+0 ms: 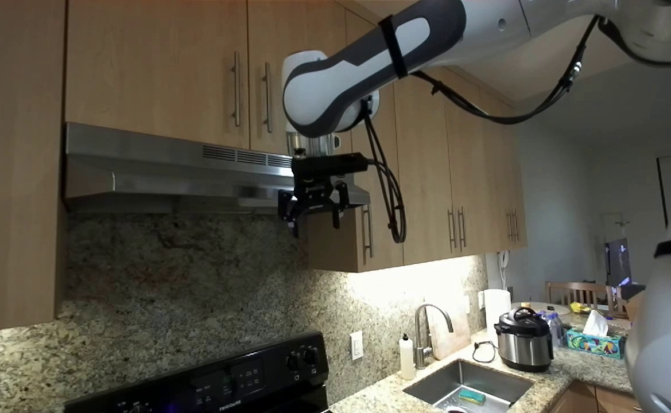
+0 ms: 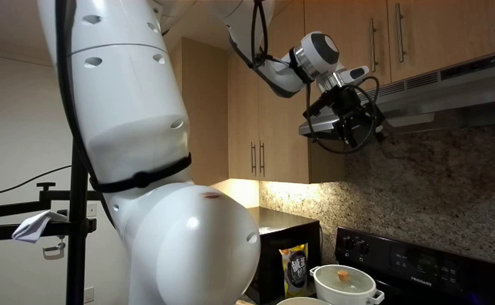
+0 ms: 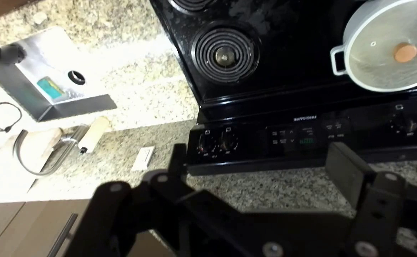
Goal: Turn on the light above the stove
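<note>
The stainless range hood shows in both exterior views (image 1: pixel 169 166) (image 2: pixel 454 97), under wooden cabinets. A dark control strip (image 2: pixel 477 64) is on its front face. A pale lamp panel (image 2: pixel 412 120) is under the hood; the backsplash below it looks dim. The black stove (image 1: pixel 209 381) stands below; the wrist view shows its burners and knob panel (image 3: pixel 251 139) upside down. My gripper (image 1: pixel 315 225) is open and empty, fingers down, at the hood's end near the sink side. It also shows in an exterior view (image 2: pixel 366 137) and the wrist view (image 3: pixel 258 153).
Upper cabinets (image 1: pixel 427 172) with bar handles adjoin the hood. A lidded white pot (image 2: pixel 344 286) sits on the stove, beside a chip bag (image 2: pixel 296 271) and a black microwave (image 2: pixel 268 258). A sink (image 1: pixel 470 381), faucet (image 1: pixel 421 338) and pressure cooker (image 1: pixel 524 341) are along the counter.
</note>
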Robot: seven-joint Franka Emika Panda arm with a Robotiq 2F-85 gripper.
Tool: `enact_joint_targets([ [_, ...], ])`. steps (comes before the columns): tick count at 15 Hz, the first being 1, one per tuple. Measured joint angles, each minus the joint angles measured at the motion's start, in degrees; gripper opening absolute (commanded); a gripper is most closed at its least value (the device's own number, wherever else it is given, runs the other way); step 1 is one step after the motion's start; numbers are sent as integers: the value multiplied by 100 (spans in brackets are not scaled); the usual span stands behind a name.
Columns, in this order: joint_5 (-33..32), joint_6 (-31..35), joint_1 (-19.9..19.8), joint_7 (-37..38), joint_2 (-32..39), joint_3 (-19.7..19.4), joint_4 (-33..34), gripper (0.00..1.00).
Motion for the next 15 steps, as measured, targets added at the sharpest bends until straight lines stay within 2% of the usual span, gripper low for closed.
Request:
enact_joint_targets([
  [4,-402,164,-165,0,-258,-10,111,100],
  [15,-425,221,-203,-6,-341,-16,125,100],
])
